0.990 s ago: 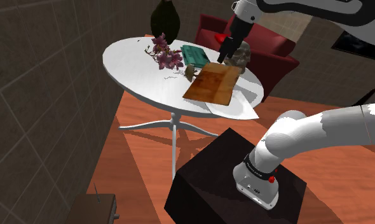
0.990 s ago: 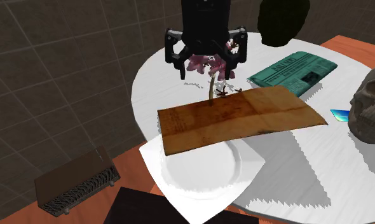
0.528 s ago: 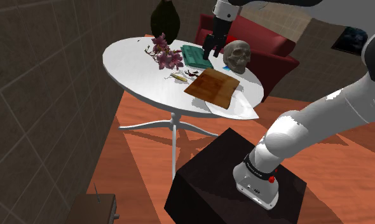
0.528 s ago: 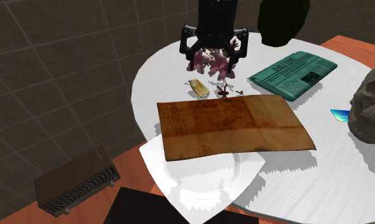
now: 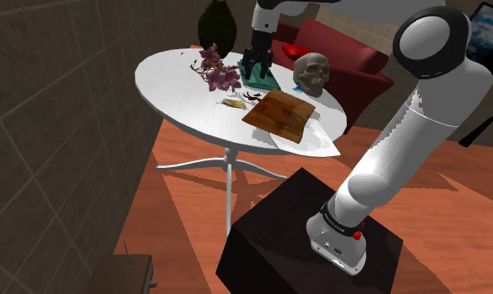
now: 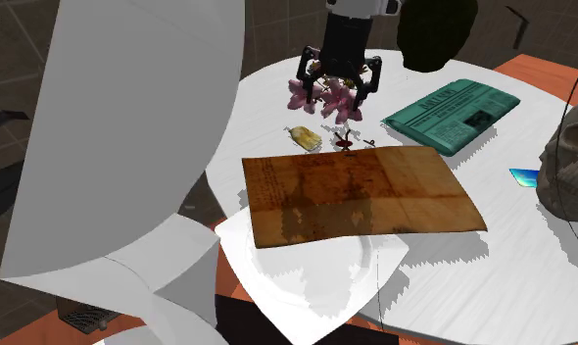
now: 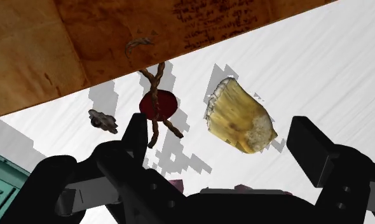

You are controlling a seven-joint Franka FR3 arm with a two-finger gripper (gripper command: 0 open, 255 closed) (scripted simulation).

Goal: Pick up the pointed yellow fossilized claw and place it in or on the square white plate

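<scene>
Pincer (image 6: 340,86) spread over flat-lying claw (image 7: 239,118).

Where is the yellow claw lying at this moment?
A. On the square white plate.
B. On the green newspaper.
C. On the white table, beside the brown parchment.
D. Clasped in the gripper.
C: the claw rests on the table next to the parchment, and the open gripper is not touching it.

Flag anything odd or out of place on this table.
The parchment lies across the plate, covering much of it, and the plate's corner overhangs the table edge. Nothing looks spilled or broken.
</scene>
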